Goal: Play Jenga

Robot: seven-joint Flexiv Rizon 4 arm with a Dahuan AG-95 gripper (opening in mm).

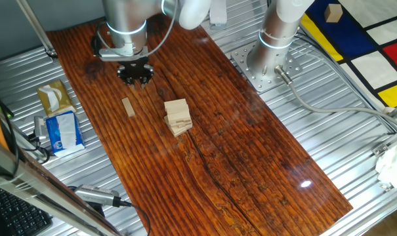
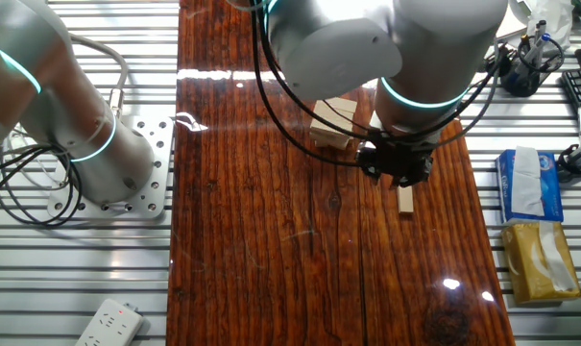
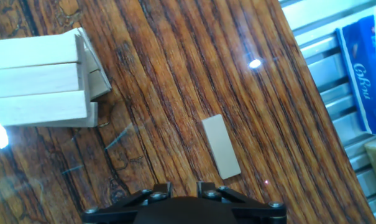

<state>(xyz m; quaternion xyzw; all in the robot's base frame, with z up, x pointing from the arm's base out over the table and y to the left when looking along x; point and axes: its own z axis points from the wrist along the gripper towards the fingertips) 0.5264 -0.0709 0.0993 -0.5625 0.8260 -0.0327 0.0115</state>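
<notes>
The black two-finger gripper (image 1: 134,73) hangs above the dark red-brown striped wooden tabletop (image 1: 250,157), holding nothing; in the hand view only two short dark stubs at the bottom edge show, standing close with a narrow gap, and the tips themselves are cut off, so whether the fingers are parted or closed cannot be told. In the other fixed view the gripper (image 2: 398,163) partly covers the thin loose pale wooden block (image 2: 405,199), of which only the near end shows. That loose block (image 3: 221,146) lies flat on the bare wood, just ahead of the stubs in the hand view, touching nothing. The small tower of pale tan wooden rectangular blocks (image 1: 177,117) stands near it but apart, a few layers tall, its upper layers turned slightly out of line with the lower. In the hand view the tower (image 3: 41,78) is cut off at the left edge, three top blocks lying side by side. In the other fixed view thin black cables cross the tower (image 2: 333,122), but most of it shows. Beyond the table edge, on ribbed metal, lie a blue-and-white tissue packet (image 1: 62,131) and a yellow-tan tissue packet (image 1: 54,98). A second silver arm's base (image 1: 267,56) is bolted to a plate beside the tabletop.
</notes>
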